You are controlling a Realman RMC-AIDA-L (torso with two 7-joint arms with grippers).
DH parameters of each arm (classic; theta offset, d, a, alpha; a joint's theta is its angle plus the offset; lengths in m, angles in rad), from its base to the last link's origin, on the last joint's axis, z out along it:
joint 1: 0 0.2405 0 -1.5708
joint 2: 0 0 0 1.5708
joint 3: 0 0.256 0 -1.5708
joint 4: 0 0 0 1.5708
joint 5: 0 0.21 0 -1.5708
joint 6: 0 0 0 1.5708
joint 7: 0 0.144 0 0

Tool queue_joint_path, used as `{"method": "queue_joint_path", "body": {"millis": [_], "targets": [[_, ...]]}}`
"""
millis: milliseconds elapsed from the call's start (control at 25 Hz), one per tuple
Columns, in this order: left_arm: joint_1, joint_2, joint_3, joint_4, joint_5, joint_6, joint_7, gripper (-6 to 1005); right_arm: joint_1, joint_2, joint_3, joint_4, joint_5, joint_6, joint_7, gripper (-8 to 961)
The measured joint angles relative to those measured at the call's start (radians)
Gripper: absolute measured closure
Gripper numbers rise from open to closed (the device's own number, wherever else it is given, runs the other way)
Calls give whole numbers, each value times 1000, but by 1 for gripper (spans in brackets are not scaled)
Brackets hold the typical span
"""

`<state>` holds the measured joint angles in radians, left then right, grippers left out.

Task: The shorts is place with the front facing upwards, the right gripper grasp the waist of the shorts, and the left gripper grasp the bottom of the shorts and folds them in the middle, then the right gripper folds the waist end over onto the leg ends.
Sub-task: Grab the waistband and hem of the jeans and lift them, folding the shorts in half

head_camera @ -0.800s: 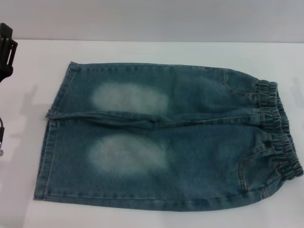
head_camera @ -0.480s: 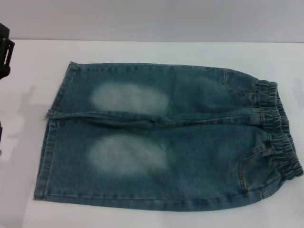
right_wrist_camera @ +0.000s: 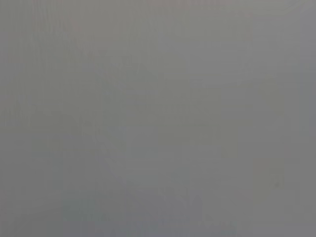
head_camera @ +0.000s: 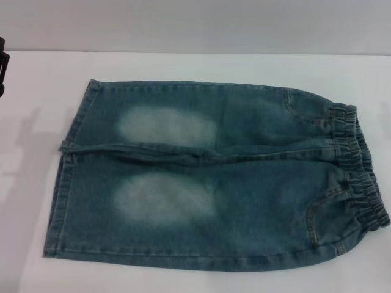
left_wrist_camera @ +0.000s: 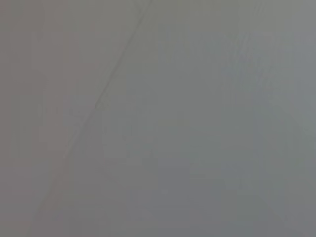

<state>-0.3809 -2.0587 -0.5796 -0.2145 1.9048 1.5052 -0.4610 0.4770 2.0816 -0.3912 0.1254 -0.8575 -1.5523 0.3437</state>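
The shorts (head_camera: 208,183) lie flat on the white table (head_camera: 201,67), waist (head_camera: 360,165) right, 2 leg hems (head_camera: 64,177) left. My left gripper (head_camera: 2,70) sits at the far-left edge, jaws unreadable; my right is unseen. Risk: pinching only 1 layer, dragging denim askew.
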Motion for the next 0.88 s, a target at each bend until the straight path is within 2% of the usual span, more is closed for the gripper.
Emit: {"method": "queue_joint_path", "body": {"millis": [280, 400, 480, 640, 760, 880], "targets": [[-38, 9, 0, 105, 30, 10, -199, 220, -10, 0, 0, 5, 0, 0, 0, 204], [-72, 24, 3, 161, 79, 13, -309, 222, -17, -2, 0, 4, -2, 0, 1, 204], [-102, 49, 7, 200, 149, -1, -424, 222, -26, -3, 0, -6, -2, 0, 16, 204], [-159, 120, 68, 267, 278, -18, -661, 224, -59, -4, 0, -66, -2, 0, 140, 204], [-196, 183, 189, 318, 315, 3, -848, 225, -86, -5, 0, -115, -2, 0, 212, 205], [-227, 231, 356, 398, 319, 62, -1019, 226, -99, -5, 1, -142, 0, 3, 217, 205]]}}
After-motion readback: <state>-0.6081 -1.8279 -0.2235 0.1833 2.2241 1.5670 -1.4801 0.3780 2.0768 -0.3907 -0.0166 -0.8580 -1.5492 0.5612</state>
